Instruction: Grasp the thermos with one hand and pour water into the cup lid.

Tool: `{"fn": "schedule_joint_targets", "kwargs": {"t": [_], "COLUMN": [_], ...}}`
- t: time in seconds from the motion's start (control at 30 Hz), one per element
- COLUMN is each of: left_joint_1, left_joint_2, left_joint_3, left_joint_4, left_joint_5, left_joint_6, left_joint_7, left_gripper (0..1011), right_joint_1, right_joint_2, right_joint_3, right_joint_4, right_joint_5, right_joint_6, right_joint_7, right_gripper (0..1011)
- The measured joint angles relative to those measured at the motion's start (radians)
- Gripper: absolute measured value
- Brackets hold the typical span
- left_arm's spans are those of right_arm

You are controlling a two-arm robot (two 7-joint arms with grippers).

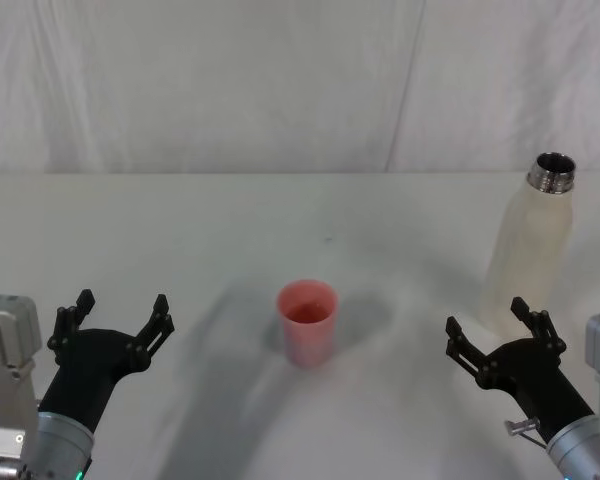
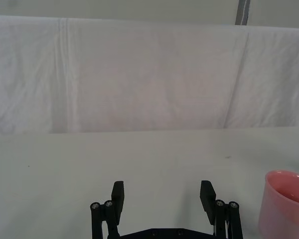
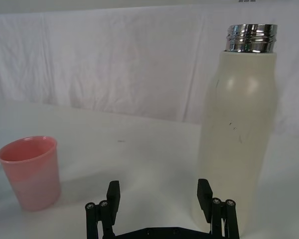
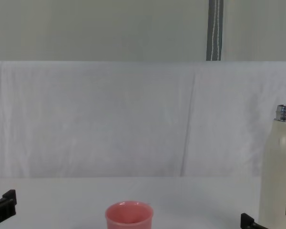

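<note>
Thermos point(image 1: 532, 245): tall cream-white matte bottle, rounded shoulders, shiny threaded steel neck, uncapped, upright on the white table point(image 1: 280, 220). It stands just beyond the right gripper's far fingertip, apart from it; in the right wrist view the bottle point(image 3: 239, 139) rises directly behind one finger point(image 3: 205, 195).

Cup lid point(image 1: 307, 321): small round salmon-pink cup, plain rim, smooth sides, upright, mouth up. It sits between the two grippers, well apart from the fingers of both, nearer the middle of the table than the thermos.

Right gripper point(image 1: 491, 331): black, fingers spread wide with nothing between them, held low beside the thermos base.

Left gripper point(image 1: 120, 315): black, fingers likewise spread and holding nothing, held low, the cup lid point(image 2: 285, 203) off to one side of its fingertips.

Backdrop: white cloth point(image 4: 109, 119) hanging behind the table.
</note>
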Motion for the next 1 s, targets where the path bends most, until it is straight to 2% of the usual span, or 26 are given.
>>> {"fn": "schedule_joint_targets", "kwargs": {"t": [1.0], "left_joint_1": [0.000], "left_joint_2": [0.000], "left_joint_3": [0.000], "left_joint_4": [0.000], "left_joint_5": [0.000], "left_joint_6": [0.000], "left_joint_7": [0.000], "left_gripper": [1001], "right_joint_1": [0.003], "right_joint_2": [-0.002], "right_joint_3": [-0.013], "right_joint_4": [0.014], "right_joint_5": [0.010], "right_joint_6": [0.001], "right_joint_7": [0.002], "right_gripper": [1001]}}
